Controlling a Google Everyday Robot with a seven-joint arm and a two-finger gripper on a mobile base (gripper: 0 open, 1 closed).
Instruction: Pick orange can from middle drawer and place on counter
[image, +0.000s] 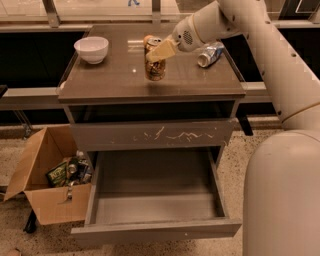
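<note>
Orange can (155, 69), orange-brown with silver top, upright just above the counter (110, 80), touching the gripper (161, 50) at its upper side, held in the grip, white arm slanting down from upper right, middle drawer (155, 229) open well below.

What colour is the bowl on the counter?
White; the bowl shows best in the camera view. The tool is at the orange can.

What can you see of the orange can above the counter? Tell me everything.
The orange can is a small orange-brown drink can, metal by the look of it, with a shiny silver top. It is held upright just above the middle of the glossy counter. The gripper sits against its upper half, hiding part of its side. Nothing else touches it.
</note>
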